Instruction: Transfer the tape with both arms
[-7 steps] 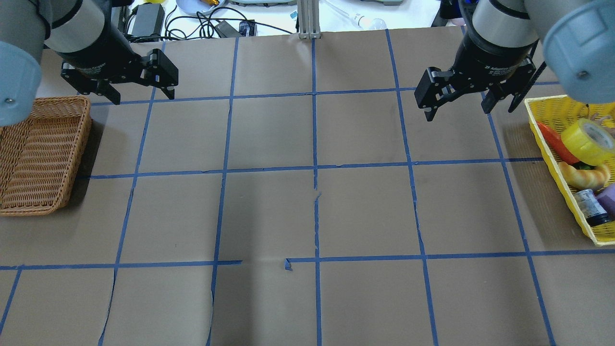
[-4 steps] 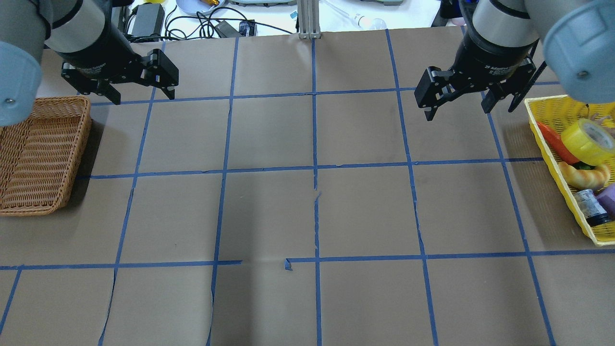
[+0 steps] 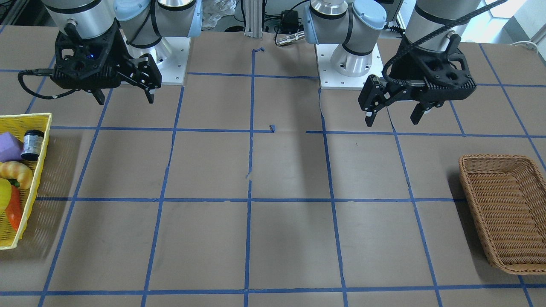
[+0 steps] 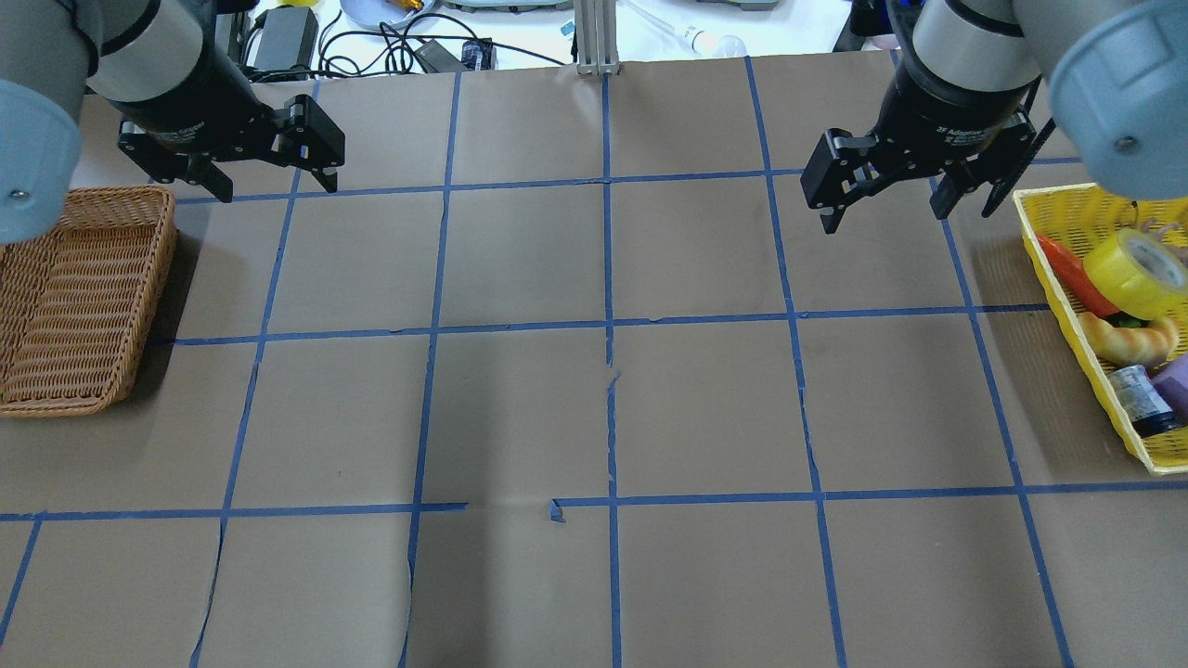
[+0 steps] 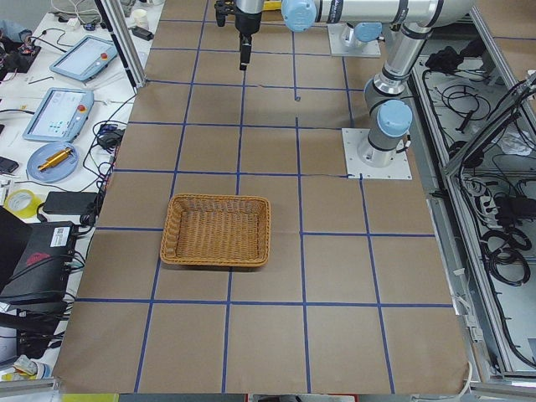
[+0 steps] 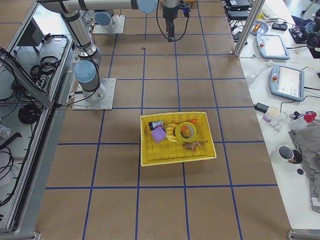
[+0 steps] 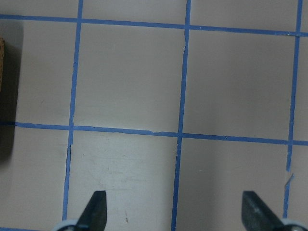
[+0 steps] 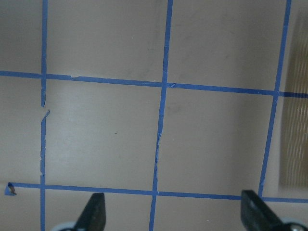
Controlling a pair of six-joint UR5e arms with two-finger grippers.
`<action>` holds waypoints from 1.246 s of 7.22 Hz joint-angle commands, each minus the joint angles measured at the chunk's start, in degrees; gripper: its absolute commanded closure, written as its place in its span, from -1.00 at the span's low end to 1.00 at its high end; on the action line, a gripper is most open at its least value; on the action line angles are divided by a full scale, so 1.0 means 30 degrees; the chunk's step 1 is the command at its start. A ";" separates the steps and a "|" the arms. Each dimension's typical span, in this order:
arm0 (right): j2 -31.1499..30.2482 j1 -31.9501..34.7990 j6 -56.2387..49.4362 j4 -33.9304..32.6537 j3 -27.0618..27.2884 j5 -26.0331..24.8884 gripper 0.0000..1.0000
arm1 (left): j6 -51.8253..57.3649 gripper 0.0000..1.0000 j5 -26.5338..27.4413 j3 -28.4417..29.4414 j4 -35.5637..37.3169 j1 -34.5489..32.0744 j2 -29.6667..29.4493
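- Located the tape (image 4: 1134, 272) inside the yellow basket (image 4: 1104, 390) at the table end on the robot's right, tilted on edge and propped on the other contents.
- Recorded around it a red-orange pepper toy (image 4: 1072, 269), a croissant toy (image 4: 1128, 339), a small dark jar (image 4: 1140, 401) and a purple block (image 4: 1177, 380).
- Found the right gripper (image 4: 886, 218) released, jaws spread wide, grasping nothing, raised above the paper near the yellow basket's far corner and apart from the tape.
- Confirmed in the right wrist view both fingertips (image 8: 96, 211) well apart at the lower edge, with only paper and grid lines between them.
- Found the left gripper (image 4: 277, 190) likewise released and grasping nothing, jaws wide, raised above the paper near the far corner of the wicker basket (image 4: 139, 306).
- Placed the wicker basket at the table end on the robot's left, well apart from the tape.
- Noted brown paper (image 4: 520, 417) covering the table, marked into squares by blue tape grid lines (image 4: 520, 327).
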 commanded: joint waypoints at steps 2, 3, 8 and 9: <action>0.0000 0.0000 -0.0048 0.0001 0.0012 -0.0409 -1.00 | 0.0018 -1.00 0.0013 -0.0001 -0.0010 -0.0008 0.0037; 0.0000 0.0000 -0.0048 0.0000 0.0012 -0.0442 -1.00 | -0.0011 -1.00 0.0013 -0.0001 -0.0010 -0.0008 0.0038; -0.0058 -0.0029 0.0011 -0.0029 0.0012 -0.0239 -1.00 | -0.0011 -1.00 -0.0017 -0.0001 -0.0010 -0.0008 0.0008; -0.0059 -0.0030 -0.0048 -0.0058 0.0012 -0.0121 -1.00 | -0.0011 -1.00 -0.0017 -0.0001 0.0019 -0.0008 0.0037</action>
